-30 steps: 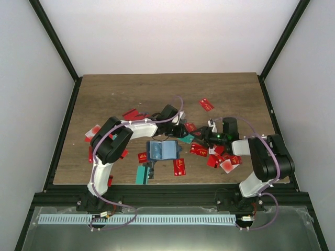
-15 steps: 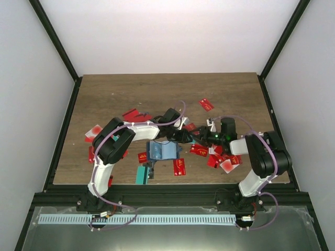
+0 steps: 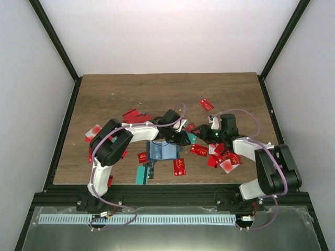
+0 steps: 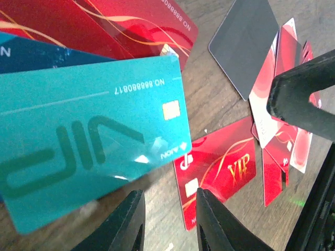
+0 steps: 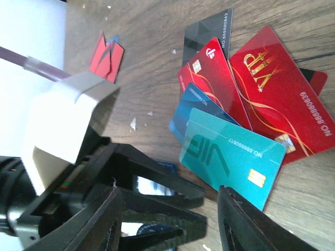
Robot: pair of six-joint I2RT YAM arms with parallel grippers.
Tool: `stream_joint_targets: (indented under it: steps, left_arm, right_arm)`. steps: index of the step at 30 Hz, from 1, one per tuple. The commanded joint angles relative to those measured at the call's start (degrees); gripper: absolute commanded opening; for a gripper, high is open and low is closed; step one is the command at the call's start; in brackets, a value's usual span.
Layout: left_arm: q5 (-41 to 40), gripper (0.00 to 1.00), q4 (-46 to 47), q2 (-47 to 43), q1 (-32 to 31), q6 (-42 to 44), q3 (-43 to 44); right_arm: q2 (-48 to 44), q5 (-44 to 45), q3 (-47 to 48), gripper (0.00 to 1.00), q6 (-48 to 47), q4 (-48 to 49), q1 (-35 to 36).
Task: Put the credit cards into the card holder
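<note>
The right arm (image 3: 275,170) has shifted. Since a second ago its elbow has swung out toward the near right corner of the tabletop (image 3: 157,89), and its wrist has slid a shade left, closer to the left one. The card holder (image 3: 162,151) hasn't budged and lies open by the middle of the near edge. The left hand (image 4: 167,201) sits low with its fingers only narrowly parted. Bare wood shows between them and they grip nothing, the tips just beside the edge of the teal card (image 5: 230,157). The right hand (image 5: 170,196) is half open and empty, pointing at the left hand's fingers. Counting the fan lying flat in front of them gives five overlapping cards. There is one teal on top, one blue card (image 5: 191,104) under it, two red cards (image 5: 277,89), and one black card (image 5: 209,29) at the back (a darker red sliver peeks out behind, too little to call). From above there is one card holder and two teal cards, the second teal card (image 3: 141,175) lying by the near edge, left of the holder. Reds are scattered all round, and a heap toward the right edge overlaps too much for a firm count. A lone red card (image 3: 206,104) lies apart toward the far edge.
</note>
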Motion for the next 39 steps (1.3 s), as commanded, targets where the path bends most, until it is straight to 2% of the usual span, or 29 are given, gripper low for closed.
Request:
stream_joint_targets:
  steps: [1,9,18,23,27,31,36,39]
  left_arm:
    - [-2.73,0.30,-3.47,-4.82,-0.84,3.46,-0.74]
    - [-6.44,0.30,-3.86,-11.14,-1.45,2.99,-4.67]
    - [-14.98,0.33,-9.71,-24.71,-1.57,2.45,-14.24]
    - [-22.73,0.40,-17.24,-34.42,-2.34,0.29,-20.36]
    - [-28.87,0.46,-25.35,-42.49,-3.11,-3.40,-24.73]
    - [-33.51,0.48,-31.27,-49.29,-3.47,-8.25,-29.63]
    - [-38.29,0.46,-30.79,-50.79,-3.60,-16.00,-34.95]
    - [-40.19,0.45,-27.28,-49.73,-3.64,-19.38,-38.22]
  right_arm:
    - [-4.62,8.43,2.08,0.52,-9.32,-15.33,2.61]
    - [-8.01,40.80,4.71,0.52,-5.58,-26.82,4.60]
    - [-2.22,55.46,9.05,0.59,-1.63,-32.92,4.58]
    - [-4.71,46.06,9.25,0.56,-3.74,-33.99,7.80]
    - [-11.45,40.09,8.41,0.56,-1.60,-35.51,16.49]
    - [-17.52,32.86,6.58,0.57,3.14,-33.90,25.24]
    - [-22.63,25.35,1.64,0.57,11.99,-25.55,36.82]
    - [-22.23,25.08,0.18,0.58,16.62,-20.62,43.95]
